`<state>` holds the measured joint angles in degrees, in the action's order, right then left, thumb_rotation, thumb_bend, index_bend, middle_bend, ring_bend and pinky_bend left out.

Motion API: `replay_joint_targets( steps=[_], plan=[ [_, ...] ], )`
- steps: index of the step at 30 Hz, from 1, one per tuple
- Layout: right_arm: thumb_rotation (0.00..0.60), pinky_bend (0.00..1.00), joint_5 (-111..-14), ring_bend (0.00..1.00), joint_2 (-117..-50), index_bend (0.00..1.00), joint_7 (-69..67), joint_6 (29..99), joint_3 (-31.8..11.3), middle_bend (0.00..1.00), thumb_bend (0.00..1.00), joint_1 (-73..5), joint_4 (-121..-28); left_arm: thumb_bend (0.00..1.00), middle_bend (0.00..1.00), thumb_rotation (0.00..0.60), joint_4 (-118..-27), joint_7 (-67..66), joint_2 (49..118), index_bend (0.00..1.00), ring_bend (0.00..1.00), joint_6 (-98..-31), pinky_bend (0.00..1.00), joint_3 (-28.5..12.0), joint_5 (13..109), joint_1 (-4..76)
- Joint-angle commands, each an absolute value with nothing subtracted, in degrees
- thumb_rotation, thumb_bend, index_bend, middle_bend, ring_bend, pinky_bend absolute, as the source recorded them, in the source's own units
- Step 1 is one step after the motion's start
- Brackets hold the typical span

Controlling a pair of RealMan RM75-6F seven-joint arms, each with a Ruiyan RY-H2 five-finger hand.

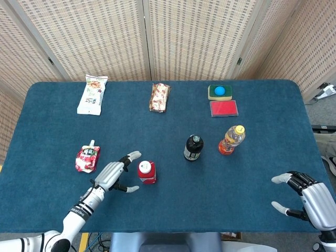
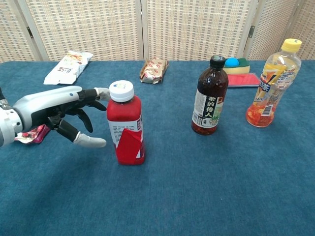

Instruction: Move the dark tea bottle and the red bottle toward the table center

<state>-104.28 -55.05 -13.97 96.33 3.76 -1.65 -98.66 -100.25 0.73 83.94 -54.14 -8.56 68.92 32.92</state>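
Your left hand [image 2: 59, 115] is spread wide right beside the red bottle [image 2: 125, 125], fingers apart, holding nothing.

The red bottle stands upright near the front of the table [image 1: 47, 121], left of middle. The dark tea bottle [image 1: 193, 148] stands upright to its right, with an orange bottle [image 1: 231, 140] just beside that. A red pouch [image 1: 87, 159] lies behind your left hand. Only the head view shows your right hand [image 1: 304, 197], fingers spread and empty at the front right corner, well apart from everything.
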Motion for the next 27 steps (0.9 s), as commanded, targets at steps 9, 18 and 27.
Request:
replay_joint_targets(
  steps=[9, 18, 27],
  plan=[
    [0.6, 0.44, -104.1, 0.34, -55.0, 0.42, -14.2, 96.3, 3.5, 0.45, 0.0, -1.5, -98.6, 0.14, 0.05, 0.6, -101.7, 0.1, 85.5, 0.1, 0.11, -52.7, 0.32, -10.1, 65.0, 35.1],
    [0.6, 0.44, -104.1, 0.34, -54.9, 0.42, -14.5, 96.3, 3.4, 0.45, 0.0, -1.5, -98.6, 0.14, 0.07, 0.6, -101.2, -3.6, 88.0, 0.13, 0.13, -53.2, 0.32, -11.2, 59.8, 37.1],
    [0.6, 0.44, -104.0, 0.34, -54.9, 0.42, -14.8, 96.0, 3.3, 0.45, 0.0, -1.6, -98.4, 0.14, 0.13, 0.6, -101.2, -6.5, 89.7, 0.19, 0.17, -55.0, 0.32, -11.6, 56.3, 38.1]
  ],
)
